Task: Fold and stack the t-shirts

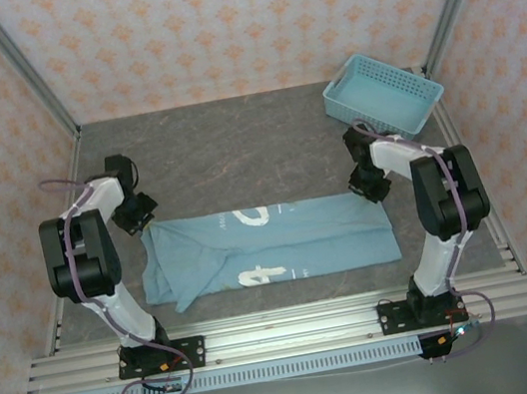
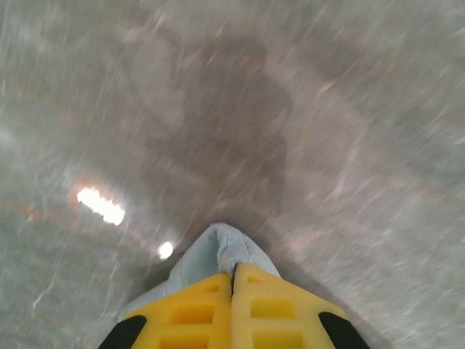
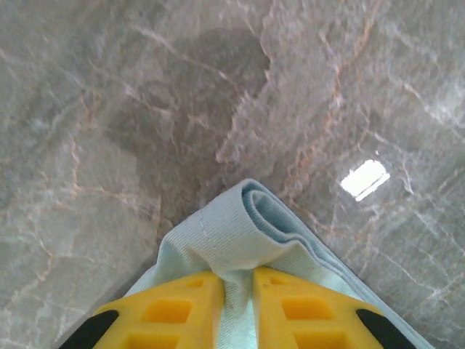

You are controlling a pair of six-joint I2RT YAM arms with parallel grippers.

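Teal-blue cotton, a short-sleeved t-shirt (image 1: 271, 244) with bold white lettering, lies flat on the grey marbled desk (image 1: 234, 141) as a long band. It sits on the arm-base side of the rigid light-blue plastic lattice basket (image 1: 383, 93) and runs well off to that basket's left.

The right tool (image 1: 371, 184), just on the near side of the basket, is clamped on the band's far corner. Its wrist view shows the yellow fingers (image 3: 182, 305) pressed on a rolled double layer of cloth (image 3: 240, 225). The left tool (image 1: 136, 218), well away to the basket's left, pinches the opposite far corner. There the fingers (image 2: 196, 313) meet, with a nub of fabric (image 2: 218, 254) poking out past them.

Judging by the cut-off lettering and the narrow shape, a first lengthwise fold looks done, though the end farthest from the basket is rumpled. Folding the band shorter and stacking both remain.
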